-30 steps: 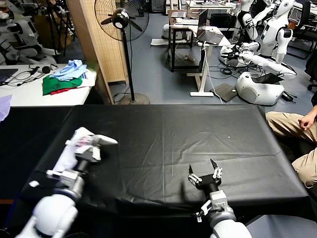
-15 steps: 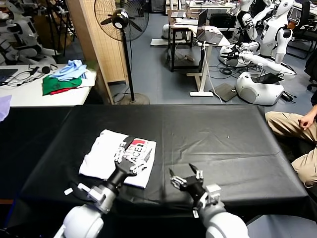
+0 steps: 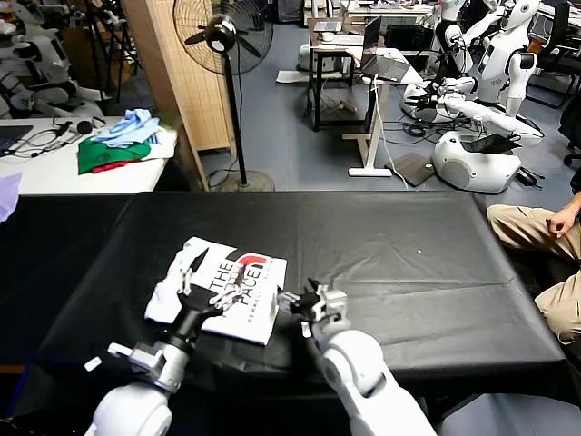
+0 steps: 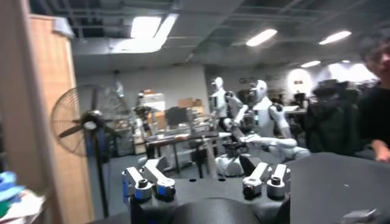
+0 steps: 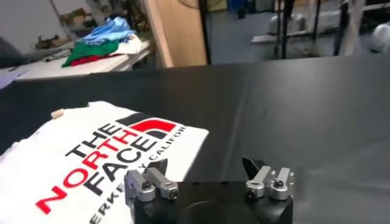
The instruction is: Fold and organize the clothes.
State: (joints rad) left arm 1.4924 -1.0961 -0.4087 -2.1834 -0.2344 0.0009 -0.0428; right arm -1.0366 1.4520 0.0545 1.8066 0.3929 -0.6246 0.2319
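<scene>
Folded white T-shirt (image 3: pixel 221 288) lying flat on the black desk (image 3: pixel 408 272), toward the robot's left and close to the near edge, black-and-red print facing up. Soft cotton, roughly rectangular, slightly rumpled along its far-left border. Left gripper (image 3: pixel 207 282) poised over the shirt's left half, jaws spread wide, holding nothing. Right gripper (image 3: pixel 313 301) just beside the shirt's right edge, above bare cloth, jaws likewise wide and empty; seen from the right wrist, same gripper (image 5: pixel 206 173) facing the print across a narrow strip of black. Plenty of open desk to the right and toward the far edge. Desk covering matte, dark, faintly creased.

Beyond the far edge: grey floor, a standing fan (image 3: pixel 222 41) beside a wooden panel (image 3: pixel 172 82), and white robots (image 3: pixel 490 82) parked near small tables. Off to the far left, a pale side table (image 3: pixel 54 168) carrying a heap of green, blue and red garments (image 3: pixel 123 141). At the right, a seated person's knee (image 3: pixel 536 232).
</scene>
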